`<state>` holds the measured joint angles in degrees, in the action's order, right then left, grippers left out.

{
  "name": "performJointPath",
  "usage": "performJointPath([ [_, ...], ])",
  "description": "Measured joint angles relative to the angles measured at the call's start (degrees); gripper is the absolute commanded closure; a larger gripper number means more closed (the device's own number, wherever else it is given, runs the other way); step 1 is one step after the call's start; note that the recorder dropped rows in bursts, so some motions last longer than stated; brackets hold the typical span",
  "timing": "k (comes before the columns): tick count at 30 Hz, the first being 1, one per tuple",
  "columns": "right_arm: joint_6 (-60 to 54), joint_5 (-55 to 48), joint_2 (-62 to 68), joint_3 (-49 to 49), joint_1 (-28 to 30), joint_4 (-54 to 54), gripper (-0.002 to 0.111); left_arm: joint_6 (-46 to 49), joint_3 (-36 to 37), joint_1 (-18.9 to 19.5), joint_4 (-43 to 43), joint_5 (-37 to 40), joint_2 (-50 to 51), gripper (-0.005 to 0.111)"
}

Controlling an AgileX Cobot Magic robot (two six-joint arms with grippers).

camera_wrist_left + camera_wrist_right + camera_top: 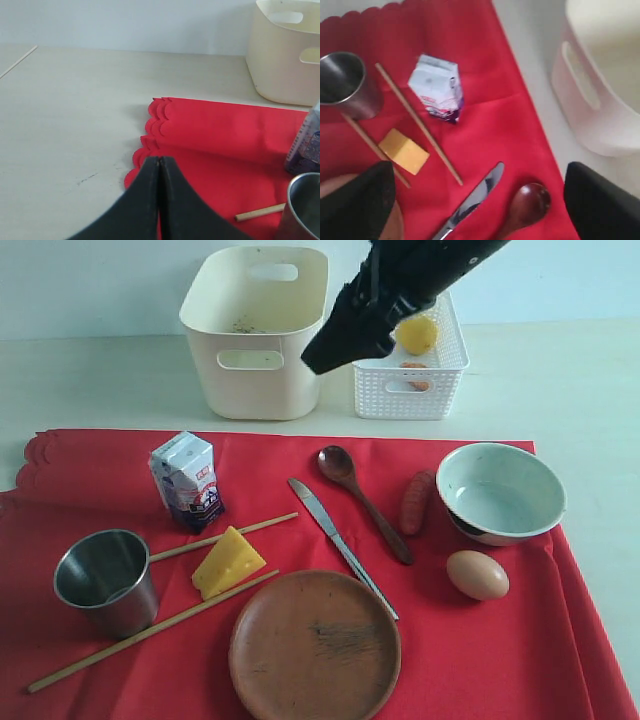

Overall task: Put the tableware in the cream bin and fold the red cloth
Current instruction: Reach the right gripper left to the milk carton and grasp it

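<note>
Right hand (477, 175) is held spread wide and empty above the red cloth (500, 660), near the cream bin (250, 380). Left hand (159, 162) is pressed together, nothing clamped, at the cloth's scalloped edge. All tableware is laid on the cloth.

- Spoon (360, 498): light, stiff, best pinched mid-handle.
- Knife (340, 540): thin, flat, likely slippery; one end is set just beside the plate (315, 645).
- Chopsticks (150, 632): thin, expected to roll; cheese (228, 562) is lodged between them.
- Bowl (500, 492), cup (105, 580): rim grips judged best; bowl possibly fragile.
- Cloth: limp, to be taken by its corners once cleared.

Egg (477, 574) near the bowl is to be avoided. The bin's top is open; bare counter (600, 390) is seen alongside.
</note>
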<state>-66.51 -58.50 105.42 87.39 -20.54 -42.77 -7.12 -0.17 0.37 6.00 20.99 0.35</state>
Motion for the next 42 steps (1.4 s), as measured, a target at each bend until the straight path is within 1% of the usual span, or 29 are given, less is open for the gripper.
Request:
performJointPath([
  [6, -0.83, -0.88, 2.95, 0.0, -8.12, 2.81, 0.022, 0.0, 0.0, 0.0, 0.0, 0.0, 0.0, 0.107],
  [9, -0.98, 0.45, 5.51, 0.0, -12.51, 5.06, 0.022, 0.0, 0.0, 0.0, 0.0, 0.0, 0.0, 0.107],
  [14, 0.85, 9.08, 8.64, 0.0, -17.04, 5.06, 0.022, 0.0, 0.0, 0.0, 0.0, 0.0, 0.0, 0.107],
  [19, 2.18, 21.21, 10.18, 0.0, -20.57, 3.24, 0.022, 0.0, 0.0, 0.0, 0.0, 0.0, 0.0, 0.107],
  [22, 2.27, 25.74, 11.43, 0.0, -21.76, 1.02, 0.022, 0.0, 0.0, 0.0, 0.0, 0.0, 0.0, 0.107],
  [26, 2.41, 28.27, 14.25, 0.0, -22.03, -3.51, 0.022, 0.0, 0.0, 0.0, 0.0, 0.0, 0.0, 0.107],
  [31, 6.41, 35.12, 17.61, 0.0, -22.03, -4.38, 0.022, 0.0, 0.0, 0.0, 0.0, 0.0, 0.0, 0.107],
  [35, 7.57, 36.51, 19.6, 0.0, -22.03, -4.74, 0.022, 0.0, 0.0, 0.0, 0.0, 0.0, 0.0, 0.107],
  [37, 7.6, 36.08, 20.19, 0.0, -22.03, -4.83, 0.027, 0.0, 0.0, 0.0, 0.0, 0.0, 0.0, 0.107],
  [38, 7.72, 35.73, 20.42, 0.0, -22.03, -4.83, 0.033, 0.0, 0.0, 0.0, 0.0, 0.0, 0.0, 0.107],
  [42, 7.87, 34.62, 20.67, 0.0, -22.03, -5.05, 0.065, 0.0, 0.0, 0.0, 0.0, 0.0, 0.0, 0.107],
])
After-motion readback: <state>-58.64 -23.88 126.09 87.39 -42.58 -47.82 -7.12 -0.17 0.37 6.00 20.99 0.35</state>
